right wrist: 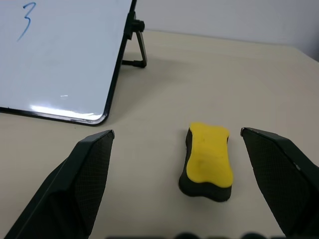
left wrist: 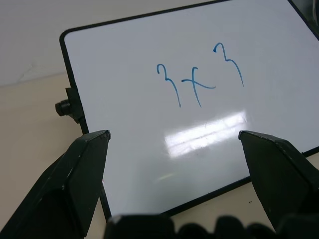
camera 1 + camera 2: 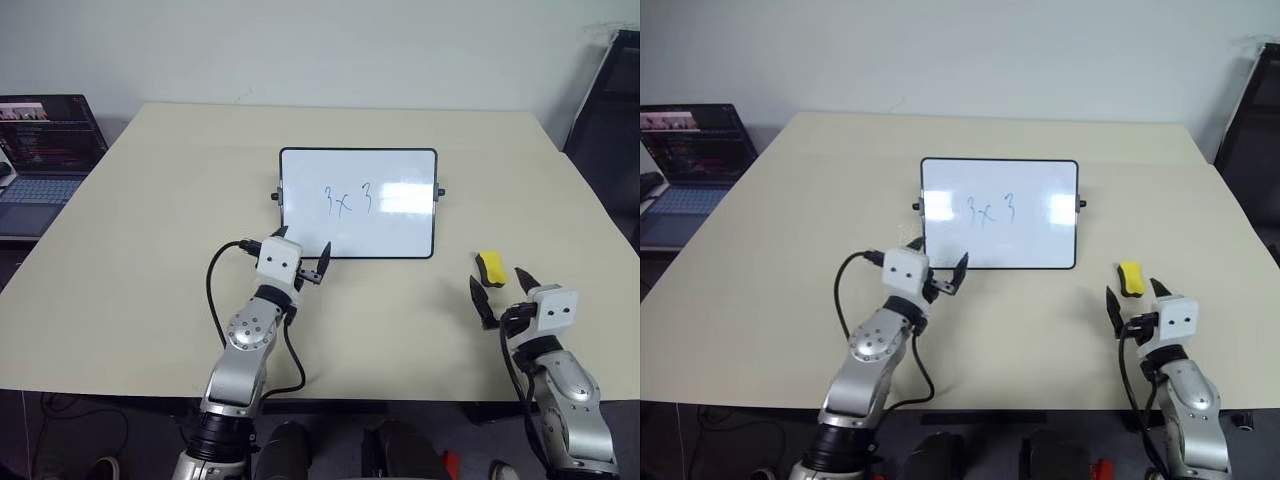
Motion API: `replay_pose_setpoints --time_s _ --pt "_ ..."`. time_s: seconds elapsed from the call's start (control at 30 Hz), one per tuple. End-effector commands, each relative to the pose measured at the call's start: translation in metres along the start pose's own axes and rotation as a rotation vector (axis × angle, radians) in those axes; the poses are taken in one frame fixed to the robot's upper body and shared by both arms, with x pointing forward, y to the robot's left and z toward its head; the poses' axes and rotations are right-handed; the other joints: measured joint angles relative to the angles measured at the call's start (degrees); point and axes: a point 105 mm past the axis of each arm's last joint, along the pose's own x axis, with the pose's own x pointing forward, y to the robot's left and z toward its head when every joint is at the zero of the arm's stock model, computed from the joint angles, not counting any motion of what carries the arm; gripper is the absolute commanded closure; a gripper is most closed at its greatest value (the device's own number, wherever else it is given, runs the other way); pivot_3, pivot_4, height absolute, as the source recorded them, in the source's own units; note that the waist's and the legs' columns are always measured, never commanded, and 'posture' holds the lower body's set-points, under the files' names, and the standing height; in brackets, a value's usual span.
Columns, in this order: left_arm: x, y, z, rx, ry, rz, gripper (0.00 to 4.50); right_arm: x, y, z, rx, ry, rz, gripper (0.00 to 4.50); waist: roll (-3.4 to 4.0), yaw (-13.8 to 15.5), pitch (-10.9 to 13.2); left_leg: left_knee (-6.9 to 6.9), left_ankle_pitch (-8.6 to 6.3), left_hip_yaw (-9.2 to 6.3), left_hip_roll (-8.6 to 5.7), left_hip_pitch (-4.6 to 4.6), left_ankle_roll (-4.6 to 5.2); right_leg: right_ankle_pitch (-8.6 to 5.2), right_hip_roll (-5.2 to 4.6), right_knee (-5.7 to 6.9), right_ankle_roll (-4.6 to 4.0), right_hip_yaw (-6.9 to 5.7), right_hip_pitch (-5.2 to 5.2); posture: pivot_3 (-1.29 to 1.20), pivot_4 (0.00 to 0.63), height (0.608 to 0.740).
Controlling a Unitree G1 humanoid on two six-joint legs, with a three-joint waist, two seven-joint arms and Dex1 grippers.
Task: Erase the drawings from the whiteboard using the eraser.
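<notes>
The whiteboard stands tilted on the beige table, black-framed, with blue drawings reading "3 x 3" near its middle. My left gripper is open just in front of the board's lower left corner, fingers spread, holding nothing. The yellow eraser with a black underside lies flat on the table to the right of the board. My right gripper is open a short way behind the eraser, on my side of it. In the right wrist view the eraser lies ahead between the spread fingers, untouched.
An open laptop sits at the far left beside the table. A black chair stands at the far right. The board rests on a small black stand with side knobs.
</notes>
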Motion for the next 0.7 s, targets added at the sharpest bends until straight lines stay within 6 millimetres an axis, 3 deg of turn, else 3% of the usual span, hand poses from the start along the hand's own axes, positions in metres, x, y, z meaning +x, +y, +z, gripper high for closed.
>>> replay_pose_setpoints --time_s 0.03,0.13,0.23,0.43,0.7 --pt "0.001 0.000 0.000 -0.002 -0.008 0.009 0.00 0.004 -0.005 0.010 -0.002 -0.029 -0.009 0.03 0.00 0.00 0.00 0.01 0.00 -0.01 0.00 0.00 0.00 0.00 0.00 0.00 0.00 -0.01 0.01 0.00 0.150 0.740" --pt "0.001 0.001 -0.005 -0.004 0.012 0.029 0.00 0.005 -0.007 0.005 0.000 -0.006 -0.027 0.03 0.00 0.03 0.00 0.01 0.00 0.02 0.00 0.02 0.00 0.00 0.01 0.01 0.01 -0.01 0.01 0.00 0.150 0.740" --pt "0.000 0.005 -0.002 -0.019 0.006 0.033 0.00 0.007 -0.002 0.017 -0.001 -0.033 -0.011 0.03 0.00 0.07 0.00 0.01 0.00 -0.01 -0.01 -0.01 0.00 0.00 0.01 0.00 0.00 -0.01 0.00 0.00 0.150 0.740" --pt "-0.017 0.016 -0.007 -0.016 0.030 0.099 0.00 -0.002 0.012 0.015 0.023 -0.021 0.015 0.03 0.01 0.04 -0.01 -0.01 0.00 0.00 0.01 0.00 0.00 0.00 0.00 0.00 0.01 0.01 -0.01 0.00 0.150 0.740" --pt "-0.031 0.044 -0.007 0.035 0.040 0.096 0.00 -0.011 0.052 0.009 0.073 0.000 0.055 0.03 0.04 -0.06 -0.03 0.01 0.00 0.01 0.06 0.03 0.00 -0.01 0.00 0.02 0.01 0.01 -0.02 0.00 0.150 0.740"
